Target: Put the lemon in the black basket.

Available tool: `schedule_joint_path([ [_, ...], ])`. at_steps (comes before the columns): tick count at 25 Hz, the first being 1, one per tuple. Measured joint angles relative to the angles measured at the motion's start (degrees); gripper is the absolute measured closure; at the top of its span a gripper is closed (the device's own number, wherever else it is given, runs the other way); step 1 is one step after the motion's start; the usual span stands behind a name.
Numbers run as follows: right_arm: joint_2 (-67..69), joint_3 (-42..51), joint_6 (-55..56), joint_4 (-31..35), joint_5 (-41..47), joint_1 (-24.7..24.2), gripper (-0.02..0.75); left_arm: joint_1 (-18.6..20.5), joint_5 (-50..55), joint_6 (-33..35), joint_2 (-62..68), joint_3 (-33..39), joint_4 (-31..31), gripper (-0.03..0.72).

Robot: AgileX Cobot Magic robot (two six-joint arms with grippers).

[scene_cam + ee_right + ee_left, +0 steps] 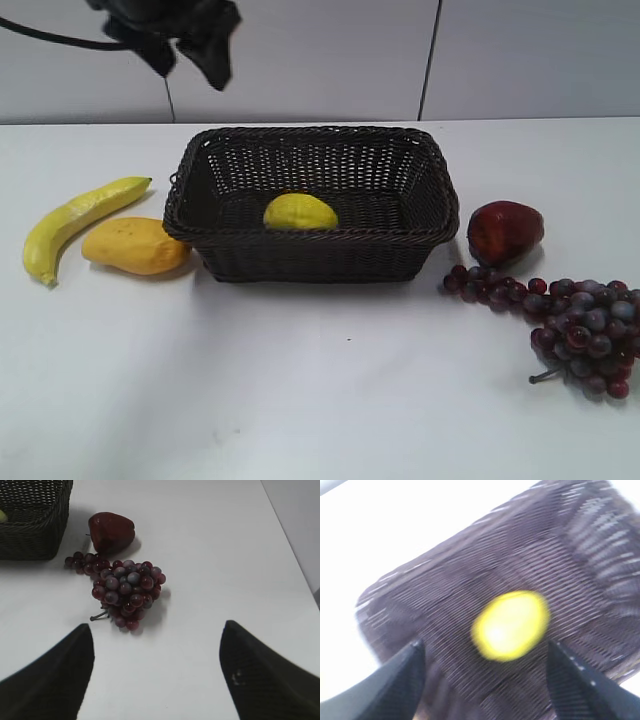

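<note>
A: Lying on the floor of the black basket point(312, 195), toward its near wall — the lemon point(300, 212). Long axis running left to right, tapered ends pointing toward the two short walls.

B: Same from the left wrist view: lemon point(510, 625) resting on the woven bottom of the basket point(445, 590), blurred, free of both fingers.

A: And the setting: white table point(300, 380), pale wall panels behind, a dark seam running down between them.

B: Left of the basket, a banana point(75, 225) curving away, and a mango-like fruit point(135, 245) just beside the basket's left wall. On the right, a red apple point(505, 232), then a bunch of grapes point(575, 320) nearer the front.

A: Left gripper point(485, 680) hanging high above the basket, spread wide, nothing between the fingers point(395, 685). Seen from the exterior as a dark shape point(185, 35) at the top edge.

B: Right gripper point(155, 675) above bare table, also spread wide and empty. Grapes point(127, 590) and apple point(111, 530) lying beyond it, basket corner point(35, 525) at far left.
</note>
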Motion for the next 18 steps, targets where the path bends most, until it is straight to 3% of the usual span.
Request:
schedule_joint_path([
  [4, 0.0, 0.0, 0.0, 0.0, 0.0, 0.0, 0.147, 5.98, 2.05, -7.83, -0.75, -0.33, 4.19, 0.145],
  [10, 0.0, 0.0, 0.0, 0.0, 0.0, 0.0, 0.147, 12.67, 2.35, -9.54, -5.19, 4.86, 7.0, 0.146],
  [18, 0.0, 0.0, 0.0, 0.0, 0.0, 0.0, 0.147, 21.24, 2.43, -9.59, -17.49, 21.09, 11.27, 0.146],
])
